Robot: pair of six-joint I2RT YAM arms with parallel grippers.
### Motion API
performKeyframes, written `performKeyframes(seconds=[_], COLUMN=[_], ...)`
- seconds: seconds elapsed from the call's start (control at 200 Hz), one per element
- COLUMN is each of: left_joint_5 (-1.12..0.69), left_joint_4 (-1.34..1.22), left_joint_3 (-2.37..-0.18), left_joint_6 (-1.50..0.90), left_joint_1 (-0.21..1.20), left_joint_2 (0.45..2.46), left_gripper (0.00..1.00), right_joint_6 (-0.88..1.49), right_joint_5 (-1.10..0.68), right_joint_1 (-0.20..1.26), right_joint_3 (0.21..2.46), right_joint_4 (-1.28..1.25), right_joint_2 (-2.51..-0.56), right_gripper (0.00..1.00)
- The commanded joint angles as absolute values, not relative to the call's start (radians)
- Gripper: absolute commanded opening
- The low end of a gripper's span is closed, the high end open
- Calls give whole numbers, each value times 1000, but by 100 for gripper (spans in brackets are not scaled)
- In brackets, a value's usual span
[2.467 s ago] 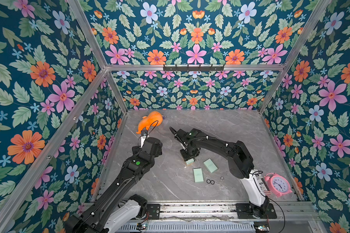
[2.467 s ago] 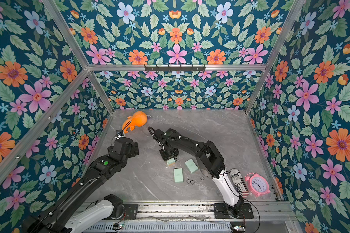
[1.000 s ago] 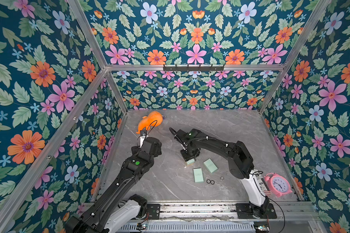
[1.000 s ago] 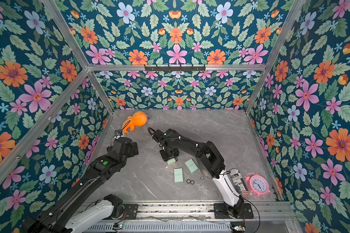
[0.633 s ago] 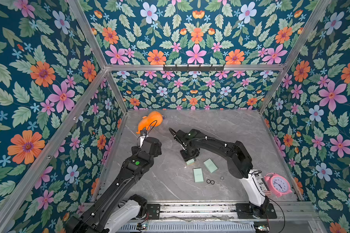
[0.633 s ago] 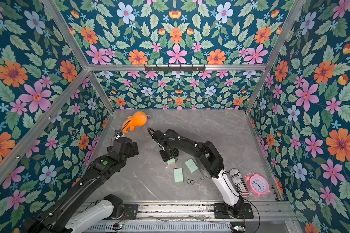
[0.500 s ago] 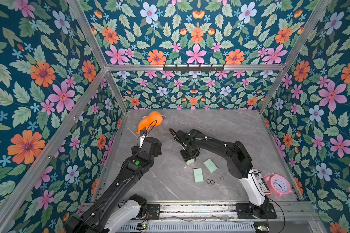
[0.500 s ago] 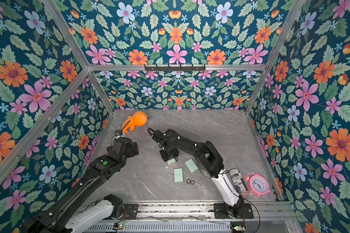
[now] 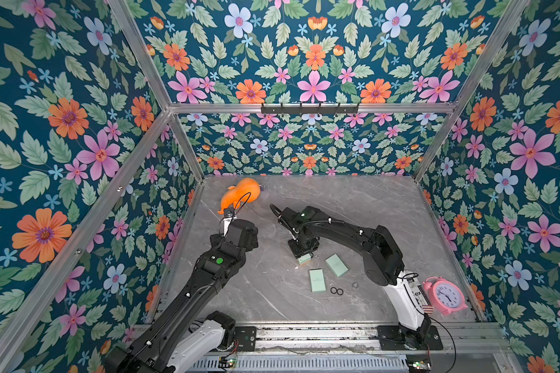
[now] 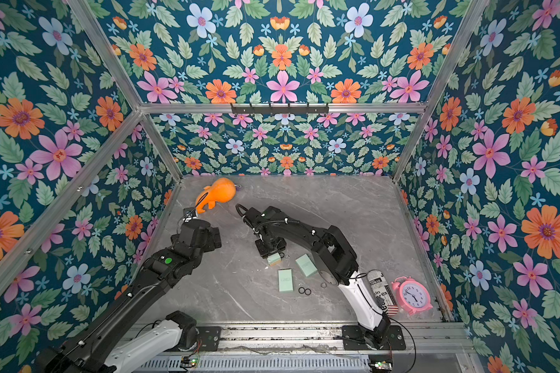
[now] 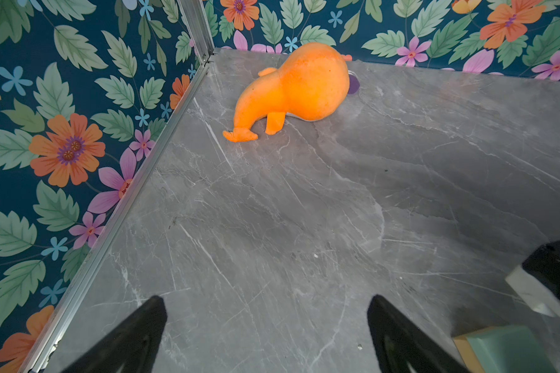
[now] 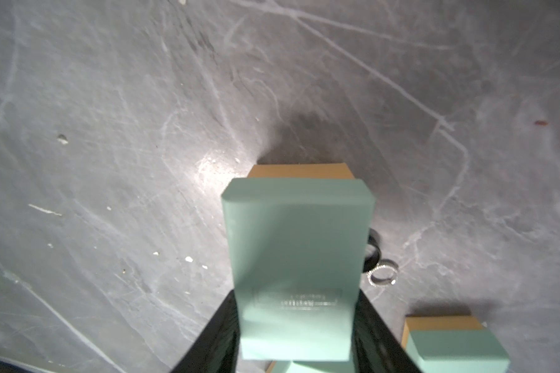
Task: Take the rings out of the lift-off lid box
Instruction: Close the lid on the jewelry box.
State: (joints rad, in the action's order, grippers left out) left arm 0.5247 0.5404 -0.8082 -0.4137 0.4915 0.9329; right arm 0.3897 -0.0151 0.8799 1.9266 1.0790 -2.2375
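My right gripper (image 12: 296,326) is shut on a mint-green box (image 12: 296,258) with a tan edge, holding it just over the grey tabletop; in a top view the box (image 9: 304,258) shows under the wrist. A black ring (image 12: 373,252) and a silvery ring (image 12: 383,276) lie right beside it. Two more mint-green pieces (image 9: 317,280) (image 9: 336,265) lie flat nearer the front. Beyond them rest two black rings (image 9: 336,291) and a silvery ring (image 9: 355,285). My left gripper (image 11: 265,300) hangs open over bare table to the left, holding nothing.
An orange plush toy (image 9: 240,195) lies in the back left corner. A pink alarm clock (image 9: 446,295) stands at the front right, with a printed can (image 10: 380,290) next to it. Floral walls close in three sides.
The right gripper has stayed in place with the box still in its grip. The left arm has not moved.
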Motion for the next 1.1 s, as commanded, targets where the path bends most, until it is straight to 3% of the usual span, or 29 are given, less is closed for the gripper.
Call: performKeyframes(seconds=[0.0, 1.095], left_joint_5=[532, 525], left_joint_4=[554, 553], left_joint_3=[-811, -810], left_joint_6=[-405, -403], left_joint_1=[489, 483], left_joint_2=[933, 934], left_gripper=[99, 100], right_joint_6=[388, 382], right_joint_5=[-4, -8], right_joint_1=[880, 881], right_joint_3=[1931, 1912], right_joint_4=[1105, 1092], right_joint_2=[-2229, -2239], right_gripper=[31, 36])
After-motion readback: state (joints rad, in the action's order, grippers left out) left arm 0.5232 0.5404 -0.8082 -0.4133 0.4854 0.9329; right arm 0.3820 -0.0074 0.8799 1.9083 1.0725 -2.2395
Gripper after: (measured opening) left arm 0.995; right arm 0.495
